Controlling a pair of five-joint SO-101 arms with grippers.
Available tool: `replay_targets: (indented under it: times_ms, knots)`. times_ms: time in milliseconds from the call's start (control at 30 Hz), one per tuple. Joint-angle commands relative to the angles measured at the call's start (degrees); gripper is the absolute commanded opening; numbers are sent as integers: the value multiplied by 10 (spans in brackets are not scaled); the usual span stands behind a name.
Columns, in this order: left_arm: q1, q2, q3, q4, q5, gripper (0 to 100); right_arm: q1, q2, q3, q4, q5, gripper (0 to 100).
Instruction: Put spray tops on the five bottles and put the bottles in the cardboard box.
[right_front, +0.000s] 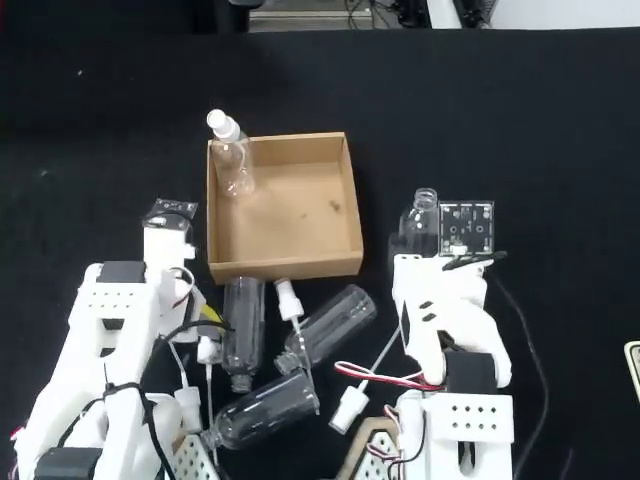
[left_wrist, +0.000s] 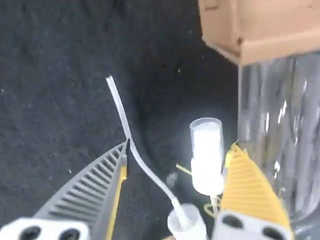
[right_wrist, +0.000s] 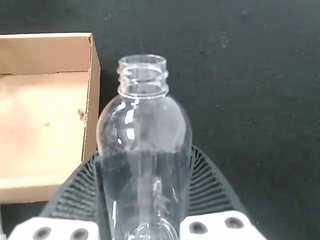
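Presently, the right gripper (right_wrist: 145, 157) is clamped on the body of a clear uncapped bottle (right_wrist: 143, 112), its threaded neck open and pointing away from the wrist. From the high view this bottle stands upright just beside the right wall of the cardboard box (right_front: 285, 262). Whether its base rests on the tabletop (right_front: 560, 120) I cannot tell.

The box is open at the top. A capped bottle (right_front: 232, 160) with its white sprayer fitted sits in the far left corner, apparently leaning on the wall.

The left gripper (left_wrist: 178, 146) has its jaws apart, low over the tabletop near the box's front left corner. Between the jaws sit a loose spray top (left_wrist: 206, 150) and the thin dip tube (left_wrist: 120, 107) of a second spray top (left_wrist: 186, 225). Neither is gripped. The tube passes right at the tip of the grey finger (left_wrist: 95, 195).

Three more bottles, all without tops, lie on their sides in front of the box:
- bottle by the left arm (right_front: 243, 325)
- slanted bottle (right_front: 335, 318)
- nearest bottle (right_front: 262, 408)

A third spray top (right_front: 288, 298) lies between the first two of these, near the box's front wall. A fourth spray top (right_front: 349, 407) lies near the right arm's base.
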Motion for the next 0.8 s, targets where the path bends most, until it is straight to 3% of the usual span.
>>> replay_targets:
  times_ms: [0, 267, 633, 767]
  knots:
    - [33, -1, -29, 28, -11, 289, -5, -18, -7, 4, -5, 11]
    - [75, -1, 6, -20, -11, 289, -5, -18, -7, 4, -5, 11]
    - [92, -1, 32, -20, -14, 287, -5, -18, -7, 4, -6, 11]
    - [92, -1, 32, -22, -14, 153, -5, -18, -7, 4, -6, 11]
